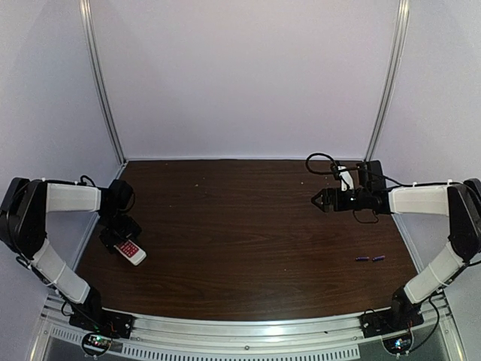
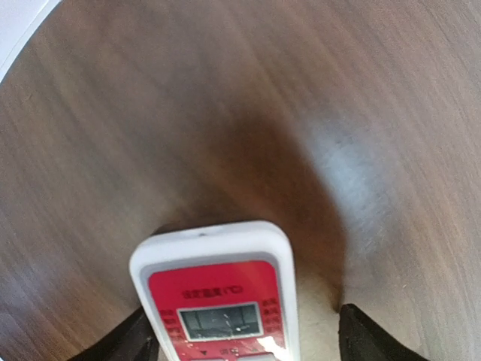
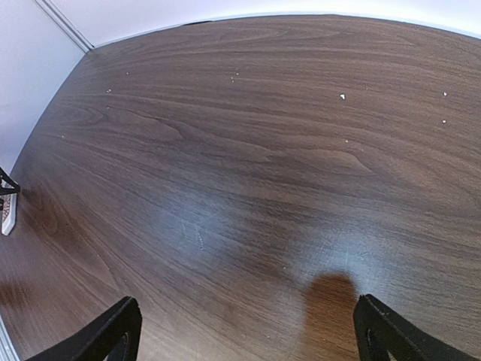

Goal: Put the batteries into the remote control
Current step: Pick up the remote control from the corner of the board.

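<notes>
Remote control (image 2: 214,289): is lying red button face up at the lower left of the top view, reaching up between the fingers of the left gripper (image 2: 244,331). The jaws are standing wide astride it, the right finger clear and the left perhaps touching (the wrist view crops this), likely lining up a grasp. Batteries (image 1: 370,259): are lying end to end on the table (image 1: 240,226) at lower right, well apart from the remote, while the right gripper (image 1: 319,200) is hovering up-left of them, spread wide and empty.
</notes>
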Tool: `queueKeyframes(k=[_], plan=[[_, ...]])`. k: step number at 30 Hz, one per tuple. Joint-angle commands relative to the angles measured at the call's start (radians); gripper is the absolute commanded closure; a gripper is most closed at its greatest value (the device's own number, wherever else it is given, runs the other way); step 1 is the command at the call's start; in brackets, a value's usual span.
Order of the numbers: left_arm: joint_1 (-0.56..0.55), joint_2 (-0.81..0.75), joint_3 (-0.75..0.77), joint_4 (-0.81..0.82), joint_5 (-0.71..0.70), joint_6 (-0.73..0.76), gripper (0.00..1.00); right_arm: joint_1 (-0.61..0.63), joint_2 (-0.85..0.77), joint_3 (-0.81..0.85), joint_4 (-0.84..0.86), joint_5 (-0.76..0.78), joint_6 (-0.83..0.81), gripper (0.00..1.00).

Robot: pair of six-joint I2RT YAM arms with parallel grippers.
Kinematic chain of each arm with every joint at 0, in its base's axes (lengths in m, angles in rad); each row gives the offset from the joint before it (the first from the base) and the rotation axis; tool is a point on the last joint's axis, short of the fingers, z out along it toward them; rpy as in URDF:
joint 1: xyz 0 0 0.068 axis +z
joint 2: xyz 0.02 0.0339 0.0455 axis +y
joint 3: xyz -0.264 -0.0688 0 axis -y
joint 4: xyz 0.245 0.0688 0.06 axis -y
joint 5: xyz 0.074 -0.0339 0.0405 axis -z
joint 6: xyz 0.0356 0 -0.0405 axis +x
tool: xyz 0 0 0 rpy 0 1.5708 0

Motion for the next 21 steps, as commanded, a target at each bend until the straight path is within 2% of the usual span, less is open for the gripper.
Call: queueKeyframes(k=[1, 8, 13, 17, 21], plan=[[-0.015, 0.097, 0.031, 0.082, 0.102, 0.106, 0.19, -0.006, 0.018, 0.015, -0.012, 0.002, -0.011, 0.0], [-0.091, 0.208, 0.078, 0.076, 0.141, 0.164, 0.25, -0.007, 0.014, 0.02, -0.025, 0.015, -0.014, 0.0], [-0.172, 0.239, 0.098, 0.089, 0.164, 0.183, 0.43, -0.011, 0.011, 0.019, -0.026, 0.019, -0.015, 0.0], [-0.24, 0.262, 0.136, 0.087, 0.181, 0.215, 0.51, -0.015, 0.007, 0.018, -0.024, 0.006, -0.01, 0.0], [-0.289, 0.288, 0.183, 0.095, 0.222, 0.267, 0.64, -0.023, -0.003, 0.009, -0.006, -0.039, 0.01, 0.0]])
